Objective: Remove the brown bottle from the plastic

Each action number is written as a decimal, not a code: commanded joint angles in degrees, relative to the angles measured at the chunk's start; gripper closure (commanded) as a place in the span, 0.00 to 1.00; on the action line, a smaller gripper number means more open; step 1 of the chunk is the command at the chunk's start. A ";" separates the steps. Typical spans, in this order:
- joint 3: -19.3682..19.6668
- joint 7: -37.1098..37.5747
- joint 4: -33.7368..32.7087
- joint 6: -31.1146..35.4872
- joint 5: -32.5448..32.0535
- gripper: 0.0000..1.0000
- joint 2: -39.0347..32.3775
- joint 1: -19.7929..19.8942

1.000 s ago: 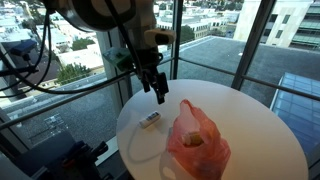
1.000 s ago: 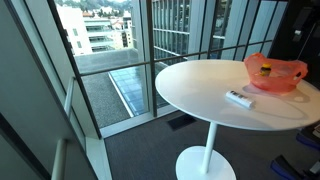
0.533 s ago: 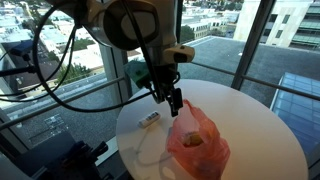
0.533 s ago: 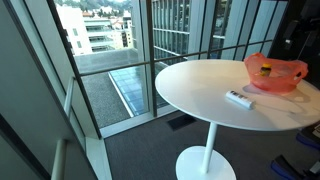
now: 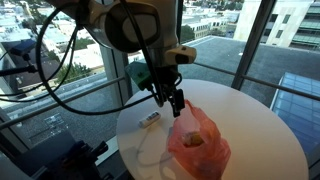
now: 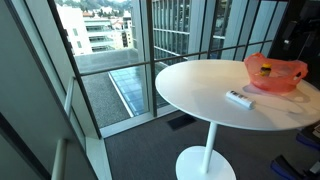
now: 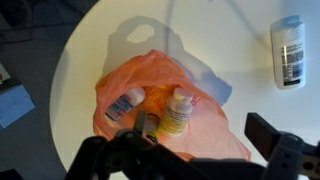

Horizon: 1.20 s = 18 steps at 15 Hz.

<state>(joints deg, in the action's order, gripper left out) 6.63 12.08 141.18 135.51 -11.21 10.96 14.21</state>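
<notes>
Swinging in from the bare stretch beside the white bottle [image 5: 150, 119], the arm is now holding the hand [image 5: 176, 102] right over the orange plastic bag [image 5: 196, 142] on the table [image 5: 260, 130], and it is still shifting over the last 0.5 s. In the wrist view the fingers are standing wide apart, gripping nothing. Down in the bag's open mouth the brown bottle [image 7: 175, 113] is lying with its pale cap toward the top of that view, just beside a smaller bottle [image 7: 125, 104]. At least 2 items are sharing the bag, and a darker shape between them is too unclear to name. The approach is looking like the step in hand. Doing it well is calling for a straight drop through the opening, with the jaws lining up across the bottle's body rather than its cap and staying clear of the neighbour. Thin plastic is likely to bunch and cling, so a finger catching the film could be lifting the whole bag along with the bottle.
</notes>
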 commanded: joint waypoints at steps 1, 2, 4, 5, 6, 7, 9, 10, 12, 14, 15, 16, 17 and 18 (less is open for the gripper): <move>1.51 1.60 -0.44 3.55 -1.35 0.00 -2.46 0.57; 1.89 1.62 -0.43 4.60 -1.42 0.00 -3.06 0.70; 2.74 1.66 -0.53 6.85 -1.29 0.00 -4.49 0.98; 3.07 1.88 -0.58 7.88 -1.50 0.00 -5.16 1.16; 3.44 1.89 -0.60 8.84 -1.45 0.00 -5.91 1.21; 3.80 2.19 -0.68 9.93 -1.69 0.00 -6.68 1.30; 4.61 2.44 -1.01 11.56 -1.84 0.00 -8.28 1.47; 5.05 2.44 -1.10 12.22 -1.75 0.00 -8.98 1.48; 5.96 2.46 -1.33 13.52 -1.61 0.00 -10.47 1.53; 6.94 2.42 -1.52 14.29 -1.52 0.00 -11.68 1.62; 7.42 2.29 -1.58 14.65 -1.38 0.00 -12.23 1.67; 7.86 1.68 -1.65 14.98 -0.74 0.00 -12.75 1.64; 8.23 1.06 -1.69 15.18 -0.02 0.00 -13.23 1.57; 8.47 0.26 -1.77 15.33 0.93 0.00 -13.69 1.46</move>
<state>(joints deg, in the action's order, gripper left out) 14.43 12.57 140.80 150.08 -11.21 -0.88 15.52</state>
